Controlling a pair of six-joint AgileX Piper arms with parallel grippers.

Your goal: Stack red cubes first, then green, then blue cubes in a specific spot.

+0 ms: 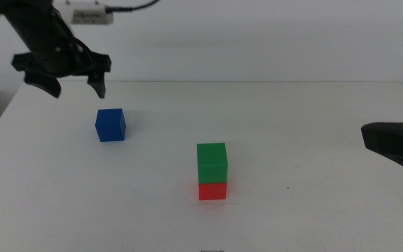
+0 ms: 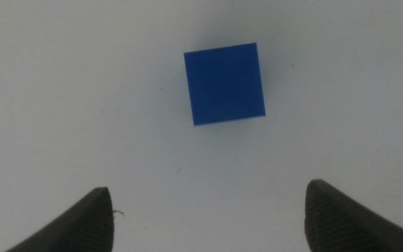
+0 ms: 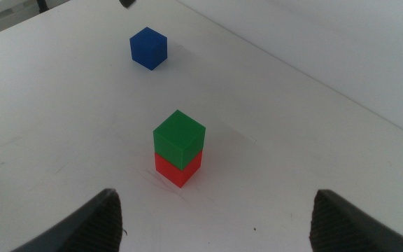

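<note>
Left gripper: hovering above the table, jaws spread wide, nothing between them; at work over the far left part of the tabletop.
Blue cube: just ahead of and below the left gripper, resting flat on the white table, apart from both jaws; turned slightly off square to the jaw line in the left wrist view.
Look of blue cube: small, solid, dark blue, matte faces, crisp edges; same size as the other two.
Handling, as a judgement: probably light and rigid, no give under a pinch; matte faces likely offer fair friction; not fragile.
Where to grip: across two opposite side faces, about mid-height, after a small wrist turn to square the jaws with the faces; a corner-on pinch risks a twist.
Green cube: well away from the left gripper, toward the near middle of the table, sitting on the red cube.
Stack alignment: green seems roughly flush over red, perhaps slightly overhanging; hard to confirm from these angles.
Task progress: red and green placed, blue not yet on top.
Right gripper: waiting at the right side, jaws held wide apart and empty, stack in front of it, blue cube farther beyond.
Risk: a nudge while lowering blue could topple the two-cube stack.
</note>
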